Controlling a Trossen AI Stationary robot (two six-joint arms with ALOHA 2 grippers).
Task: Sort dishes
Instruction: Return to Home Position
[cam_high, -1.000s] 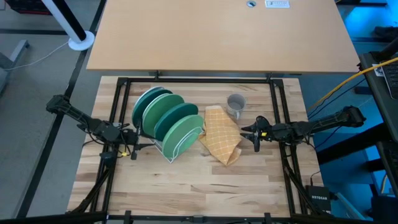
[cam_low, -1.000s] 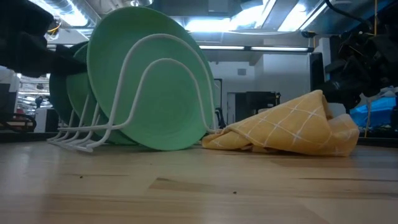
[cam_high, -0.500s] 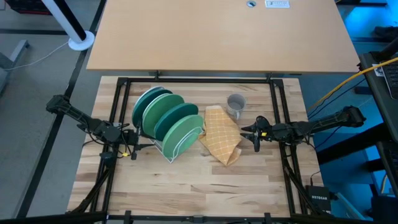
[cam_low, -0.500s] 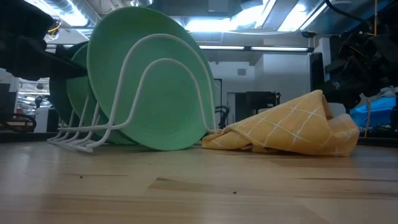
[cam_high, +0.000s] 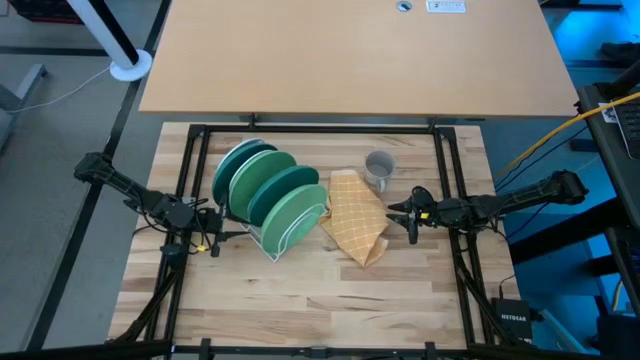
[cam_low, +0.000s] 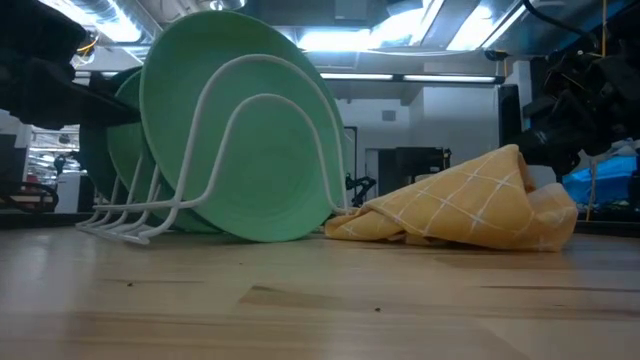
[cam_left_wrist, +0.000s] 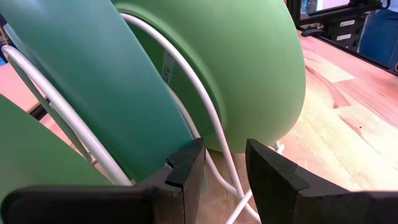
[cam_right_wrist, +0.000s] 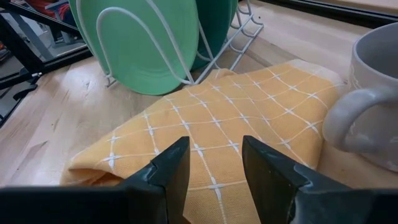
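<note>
The left pincer (cam_high: 214, 243) is hovering low at the left of the surface (cam_high: 320, 300), just beside the near-left corner of the rack (cam_high: 283, 243). Its fingers (cam_left_wrist: 186, 167) are standing slightly apart and gripping nothing. Four plates (cam_high: 270, 190), teal and lighter green, are standing on edge in the rack. A yellow cloth (cam_high: 358, 225) is lying crumpled against the rack's right side. The mug (cam_high: 378, 168) is sitting upright at the cloth's far corner. The right pincer (cam_high: 405, 215) is hovering just right of the cloth, pointing at it, with its fingers (cam_right_wrist: 169, 163) also a little apart and empty.
</note>
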